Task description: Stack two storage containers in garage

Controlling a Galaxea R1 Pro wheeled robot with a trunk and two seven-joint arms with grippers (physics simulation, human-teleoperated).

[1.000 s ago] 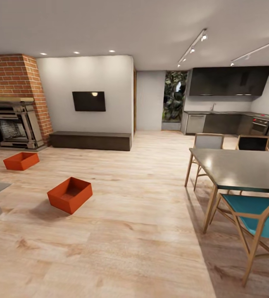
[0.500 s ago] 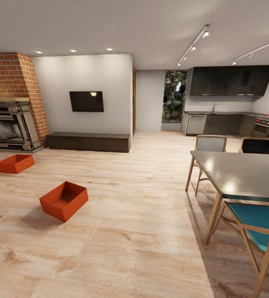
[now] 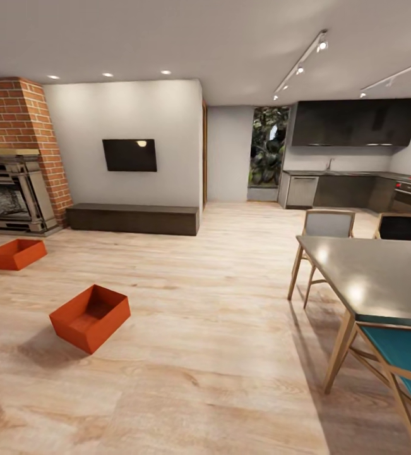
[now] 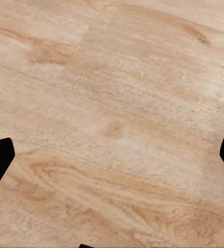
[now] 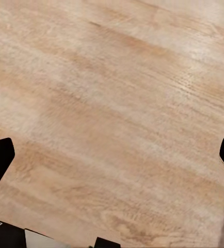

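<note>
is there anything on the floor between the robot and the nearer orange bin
Nothing visible: bare wood floor runs up to the nearer container. The dining table stands off to the right, and the farther container lies beyond, near the fireplace.

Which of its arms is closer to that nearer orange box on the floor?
Probably left: the nearer orange box lies ahead on the robot's left side. Both the left gripper and right gripper hang open over bare wood floor, neither at the box.

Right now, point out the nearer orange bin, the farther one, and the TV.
nearer orange bin [image 3: 90, 318], head view, inner floor.
farther orange bin [image 3: 16, 254], head view, front wall.
TV [image 3: 129, 155], head view, screen centre.
</note>
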